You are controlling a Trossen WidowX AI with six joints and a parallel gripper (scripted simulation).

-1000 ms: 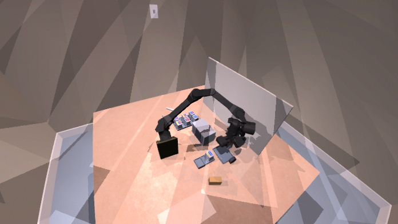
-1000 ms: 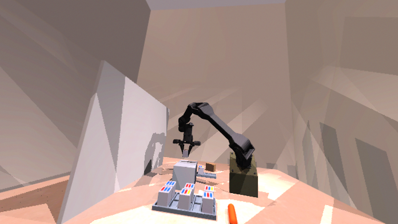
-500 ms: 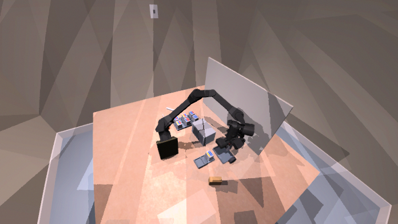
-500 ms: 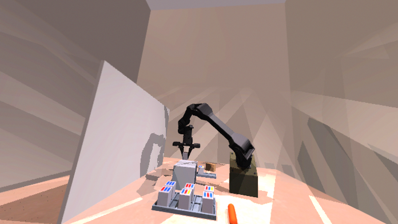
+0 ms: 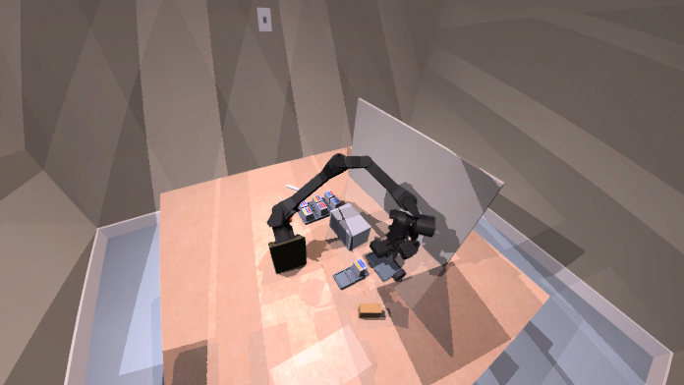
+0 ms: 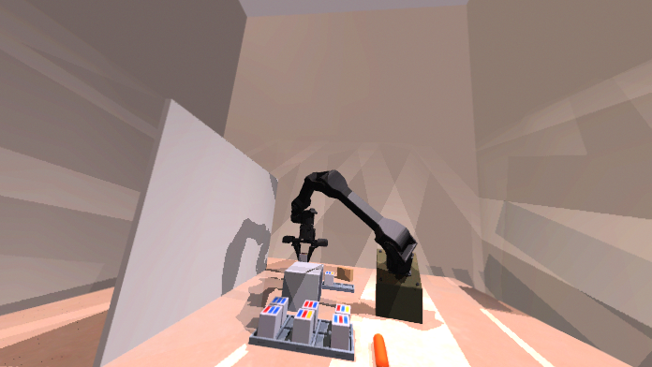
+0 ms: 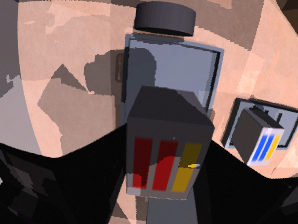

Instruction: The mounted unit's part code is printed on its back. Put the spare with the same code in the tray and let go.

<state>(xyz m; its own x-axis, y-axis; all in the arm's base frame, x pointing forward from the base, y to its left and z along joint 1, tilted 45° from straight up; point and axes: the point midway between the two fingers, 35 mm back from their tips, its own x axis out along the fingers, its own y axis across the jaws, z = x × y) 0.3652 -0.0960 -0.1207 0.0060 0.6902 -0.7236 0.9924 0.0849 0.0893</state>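
The table [image 5: 206,275] has a salmon-pink top, patched with paler squares and shadow; the arm's dark square base block [image 5: 288,253] stands on it near its middle; far of that sits a grey rack [image 6: 300,339] carrying small blocks with red, blue and yellow stripes; just right of the rack stands a large grey cube [image 5: 350,226]; near of the cube lie two flat grey trays side by side, the left tray [image 5: 347,278] bearing one striped block, the right tray [image 5: 384,266] with a short black cylinder [image 5: 398,275] beside it; a tan block [image 5: 370,309] lies nearer still, well apart; an upright grey panel [image 5: 418,172] rises along the right side; an orange cylinder [image 6: 380,350] lies beside the rack in the exterior view.
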